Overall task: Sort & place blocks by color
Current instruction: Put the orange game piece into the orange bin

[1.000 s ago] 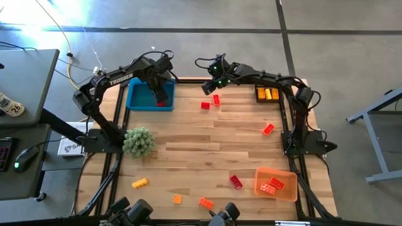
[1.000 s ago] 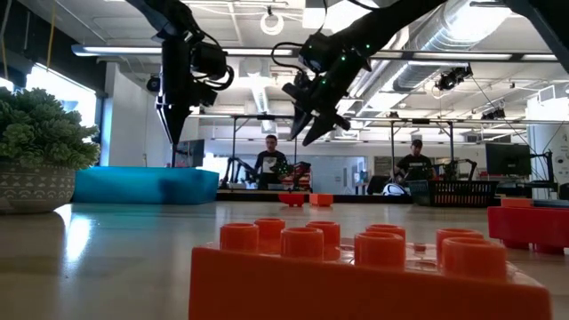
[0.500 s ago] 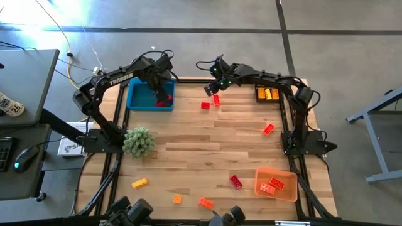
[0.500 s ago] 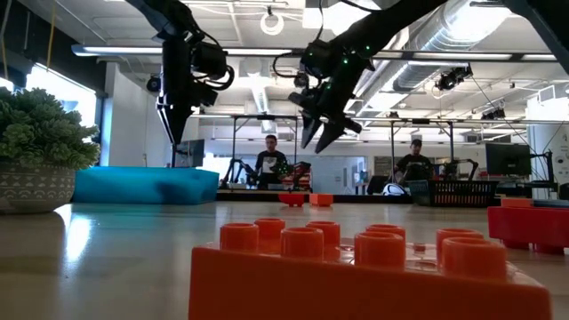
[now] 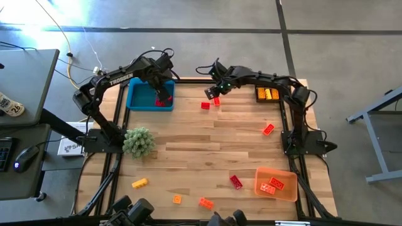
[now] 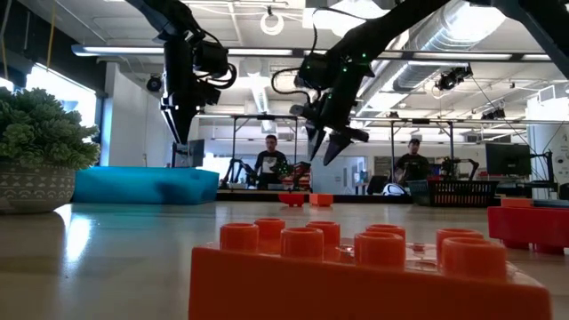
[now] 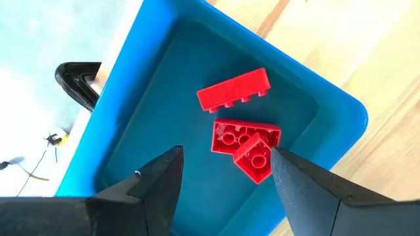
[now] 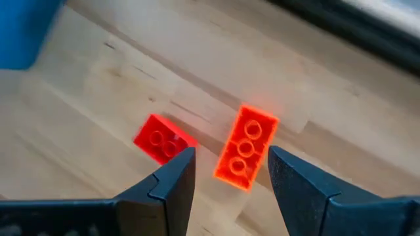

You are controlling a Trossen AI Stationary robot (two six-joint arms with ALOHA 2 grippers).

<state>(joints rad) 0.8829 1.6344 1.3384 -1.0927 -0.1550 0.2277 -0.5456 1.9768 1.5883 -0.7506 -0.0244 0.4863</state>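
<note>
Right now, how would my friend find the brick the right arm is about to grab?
Start at the blue tray at the table's far left corner, then go right along the far edge. Two red bricks lie there under the right tool. It's the long brick with three hollow tubes in a row; its neighbour is short and squarish.

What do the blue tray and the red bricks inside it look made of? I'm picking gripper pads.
Blue tray: apparently moulded plastic, smooth with a soft sheen, rounded rim. Red bricks: hard glossy plastic by the look, crisp edges and moulded studs. Left gripper hangs open above them.
</note>
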